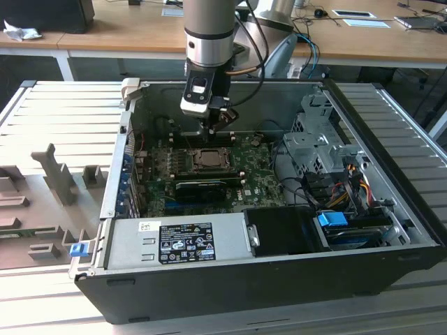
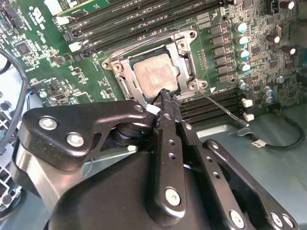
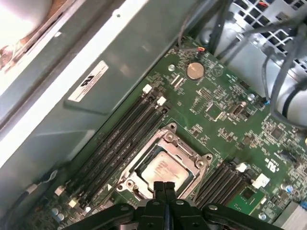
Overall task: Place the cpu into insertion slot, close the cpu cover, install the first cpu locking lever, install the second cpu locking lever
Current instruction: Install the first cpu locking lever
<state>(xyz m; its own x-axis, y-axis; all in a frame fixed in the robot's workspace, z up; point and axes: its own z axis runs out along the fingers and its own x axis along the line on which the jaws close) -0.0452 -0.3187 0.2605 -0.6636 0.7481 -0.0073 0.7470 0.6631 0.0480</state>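
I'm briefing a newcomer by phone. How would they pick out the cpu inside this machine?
Inside the open black computer case, find the green circuit board on its floor, and the silvery cpu cover framing a square window near the gripper. The cpu is the flat square chip in that window; its dull silver-grey top sets it apart from the long black slots flanking it.

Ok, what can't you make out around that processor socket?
Near edge of the silvery square metal cover frame: behind the black end effector in both wrist views.
Whether its tip touches the frame: hidden by its own body, second wrist view.
Seating of the dull silver-grey square chip: too small, exterior view.
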